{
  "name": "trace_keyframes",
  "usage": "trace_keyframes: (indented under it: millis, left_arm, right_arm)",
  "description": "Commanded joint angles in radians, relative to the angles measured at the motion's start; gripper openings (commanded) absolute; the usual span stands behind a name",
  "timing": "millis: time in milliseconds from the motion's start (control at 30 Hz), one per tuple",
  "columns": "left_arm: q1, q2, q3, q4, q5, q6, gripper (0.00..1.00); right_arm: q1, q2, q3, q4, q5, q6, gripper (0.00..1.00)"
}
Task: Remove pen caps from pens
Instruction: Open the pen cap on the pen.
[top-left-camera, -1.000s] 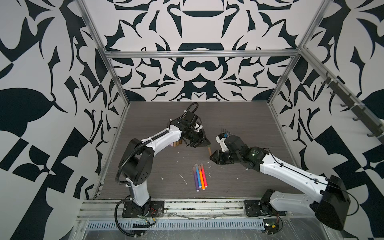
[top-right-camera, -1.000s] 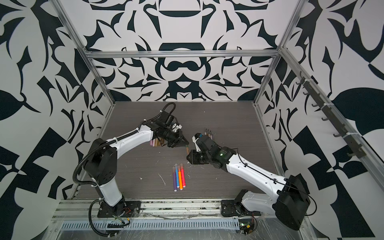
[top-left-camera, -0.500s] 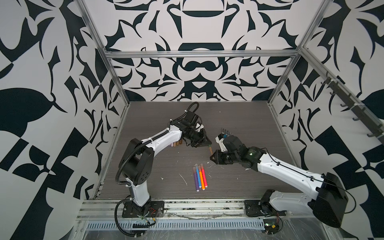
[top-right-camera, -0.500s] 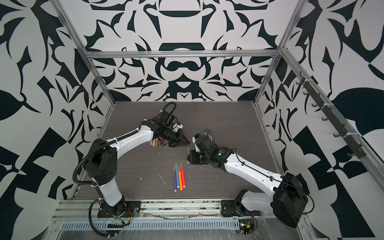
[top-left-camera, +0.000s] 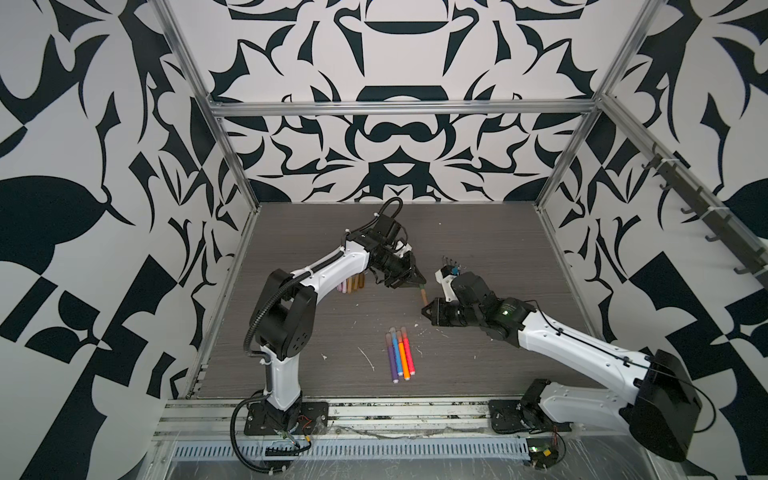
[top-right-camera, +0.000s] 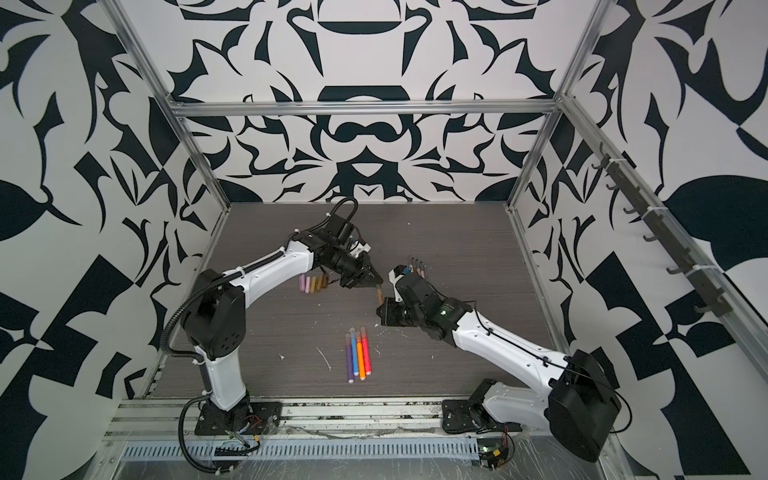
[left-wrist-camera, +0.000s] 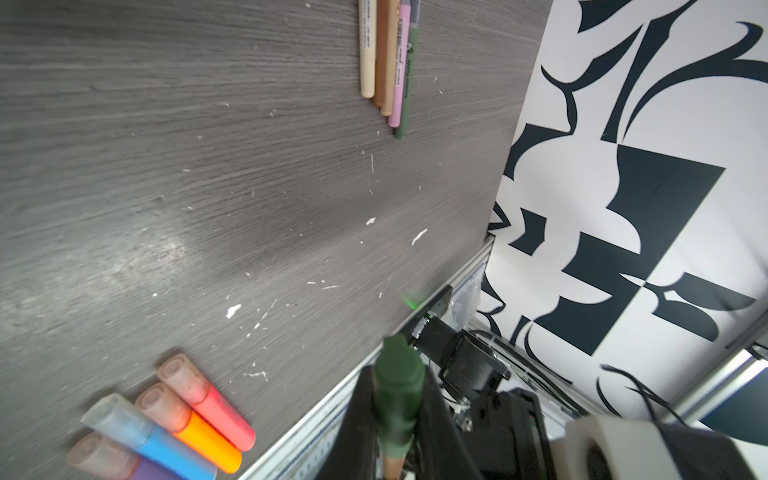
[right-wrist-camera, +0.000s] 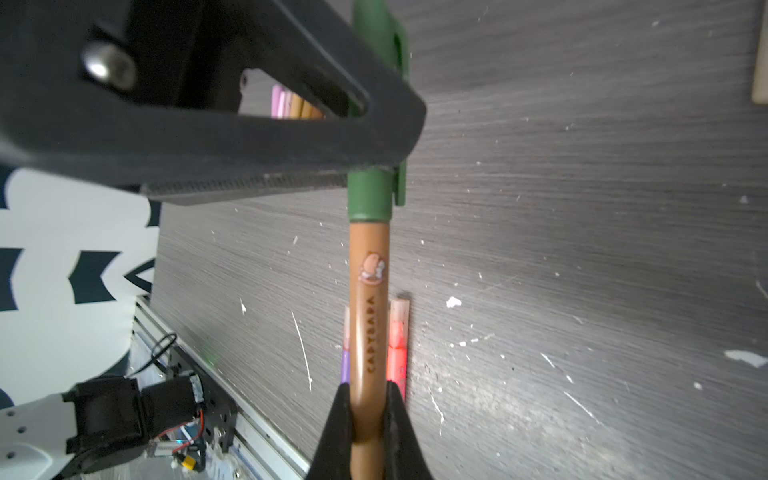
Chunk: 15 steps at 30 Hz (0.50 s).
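Note:
A brown pen (right-wrist-camera: 369, 316) with an olive-green pen cap (right-wrist-camera: 370, 195) on its end hangs above the table between the two arms (top-left-camera: 424, 294). My left gripper (left-wrist-camera: 397, 399) is shut on the cap (left-wrist-camera: 399, 386). My right gripper (right-wrist-camera: 368, 415) is shut on the brown barrel. In both top views the gripper tips meet at mid-table, left gripper (top-left-camera: 417, 282) (top-right-camera: 374, 280) just beyond right gripper (top-left-camera: 429, 309) (top-right-camera: 384, 311). Several bright capped pens (top-left-camera: 400, 353) (top-right-camera: 358, 353) (left-wrist-camera: 178, 428) lie side by side nearer the front.
Several loose caps (top-left-camera: 353, 284) (top-right-camera: 313, 284) lie in a row by the left arm. Several thin pens (top-left-camera: 451, 262) (top-right-camera: 417, 266) (left-wrist-camera: 388, 62) lie behind the right wrist. White flecks dot the wood table (top-left-camera: 478, 232). Patterned walls enclose three sides.
My right gripper's jaws have closed on the brown pen's barrel. The left gripper keeps its hold on the green cap in much the same place.

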Motion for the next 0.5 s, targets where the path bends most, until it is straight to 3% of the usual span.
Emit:
trace_keyframes:
  millis: [0, 200, 467]
  left_arm:
    - [0.118, 0.052, 0.130, -0.006, -0.097, 0.056, 0.00]
    - [0.206, 0.129, 0.272, -0.073, -0.099, 0.094, 0.00]
    - [0.237, 0.160, 0.344, -0.077, -0.103, 0.088, 0.00]
  right_arm:
    - [0.032, -0.062, -0.060, -0.077, -0.042, 0.060, 0.00]
    - [0.091, -0.086, -0.095, -0.079, -0.011, 0.092, 0.00]
    - [0.154, -0.065, -0.103, -0.042, 0.031, 0.129, 0.00]
